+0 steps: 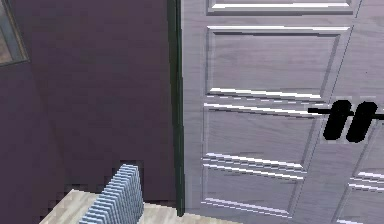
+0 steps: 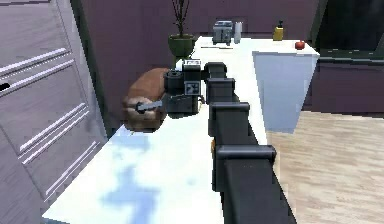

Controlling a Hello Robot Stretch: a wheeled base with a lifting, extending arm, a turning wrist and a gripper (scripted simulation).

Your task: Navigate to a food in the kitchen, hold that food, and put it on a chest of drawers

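In the arm side view the dark square-section arm reaches out over a long white worktop. At its far end the thin fingers lie against a brown rounded loaf-like lump. The lump sits at the worktop's left edge, about halfway along it. The worktop lies at and behind the lump, so I cannot tell whether the lump is held or resting there, nor how the fingers are set. At the far end of the worktop stand a dark bowl-shaped pot with thin bare stems, a small grey boxy appliance, a yellowish bottle and a small red round thing, all well apart from the lump. A pale panelled door stands just beyond the worktop's left edge. Light wooden floor shows to the right, below a dark purple wall. In the forward view a pale panelled door carries a black bar handle toward its right side. A dark purple wall stands to the left of it, and a grey ribbed panel stands low on the floor near the corner.
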